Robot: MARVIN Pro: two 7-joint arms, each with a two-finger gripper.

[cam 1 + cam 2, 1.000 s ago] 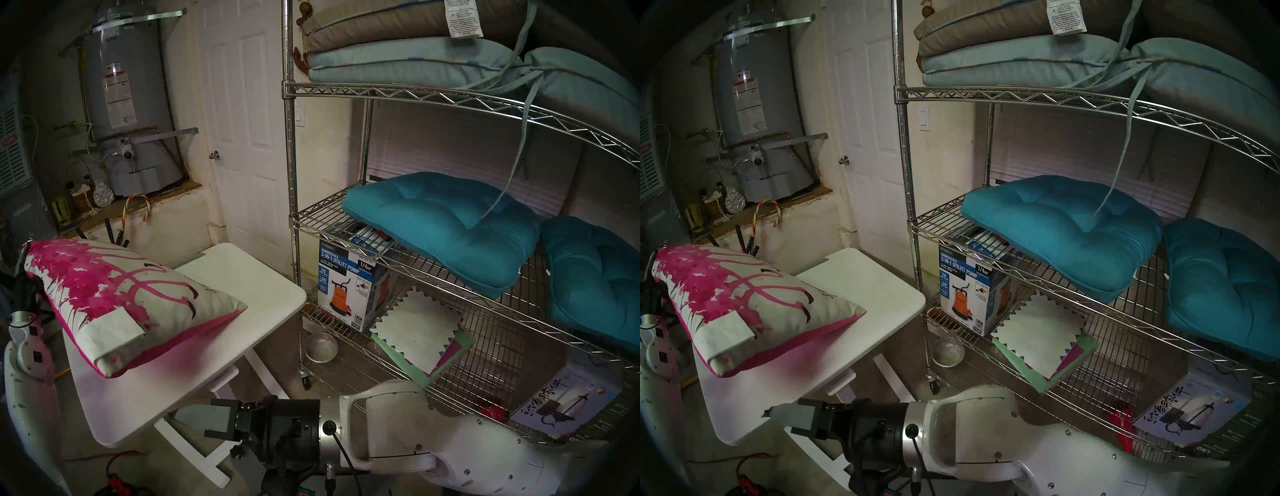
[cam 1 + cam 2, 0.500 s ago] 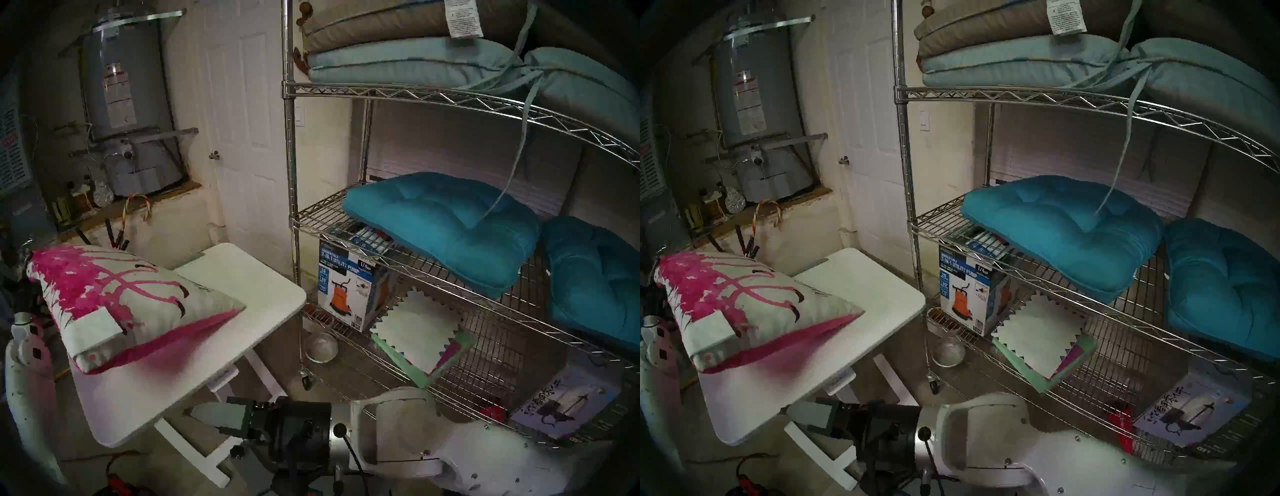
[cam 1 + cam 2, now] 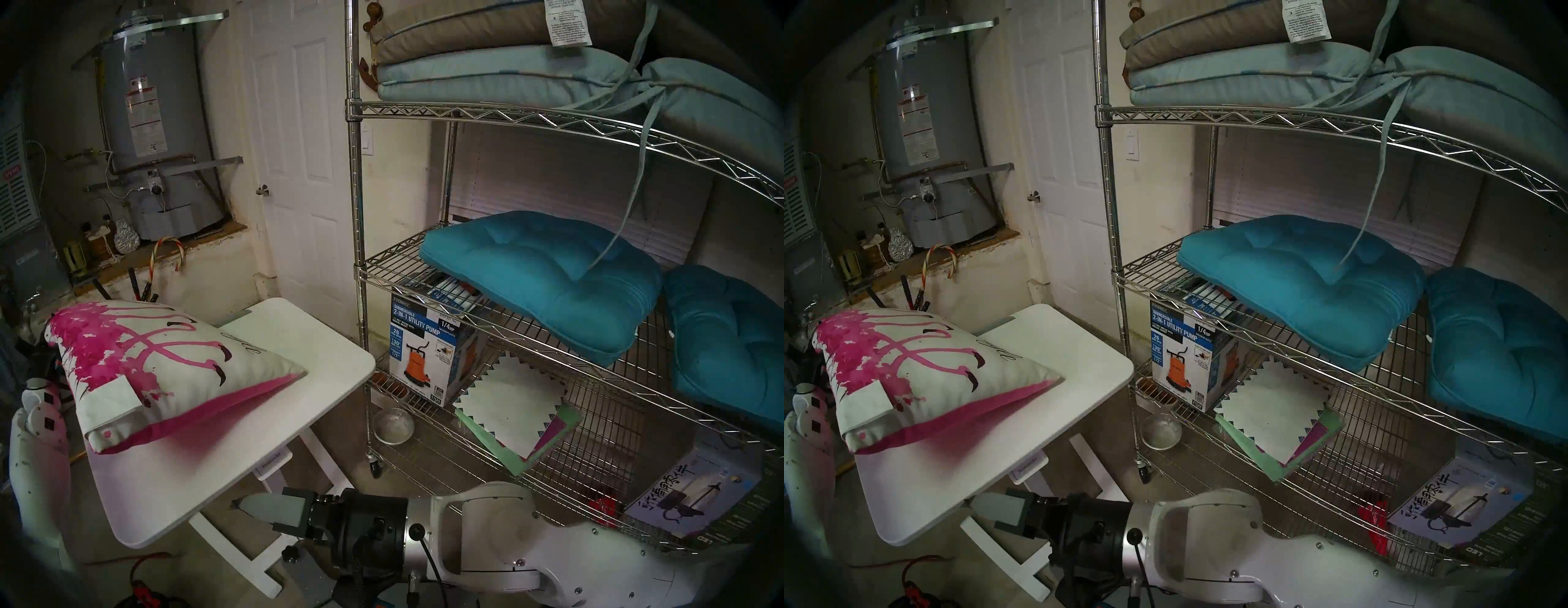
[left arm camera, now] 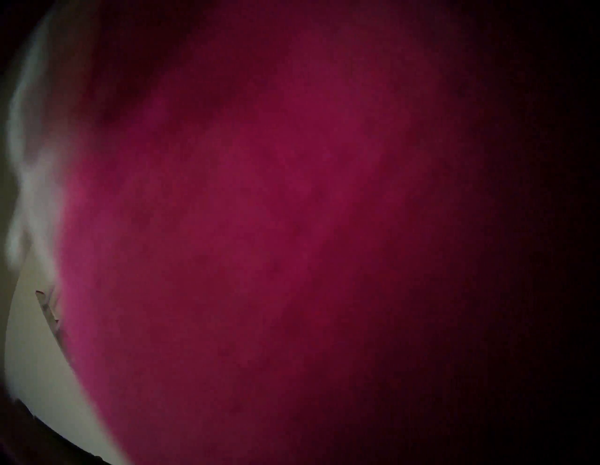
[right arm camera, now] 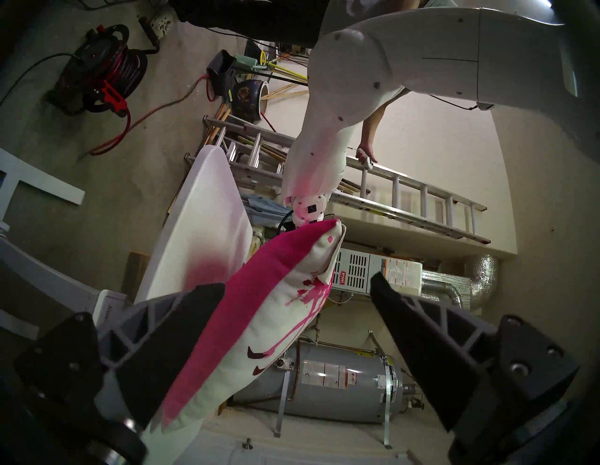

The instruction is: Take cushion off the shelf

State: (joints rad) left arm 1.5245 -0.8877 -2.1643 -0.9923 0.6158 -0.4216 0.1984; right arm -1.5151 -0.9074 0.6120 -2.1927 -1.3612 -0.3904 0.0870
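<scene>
- My left gripper sits hidden behind the cushion (image 3: 165, 373) at its far left end; the left wrist view shows almost nothing but magenta fabric pressed up against the lens, and I read the jaws as pinched together on that end of the cushion.
- The cushion is already off the shelf (image 3: 530, 297) and lies tilted over the left side of the small white table (image 3: 322, 356): its right corner rests on the tabletop toward the middle, its left end is raised and overhangs the table's left edge.
- To finish well I lower the held end slowly until the magenta back lies flat, keeping the whole cushion inboard of the left edge so it cannot slide off once released.
- I would let go only when the weight is on the table, then draw straight back so the fabric is not dragged.
- My right gripper (image 5: 297, 292) waits with jaws spread and empty below the table's front edge; I keep it clear.
</scene>
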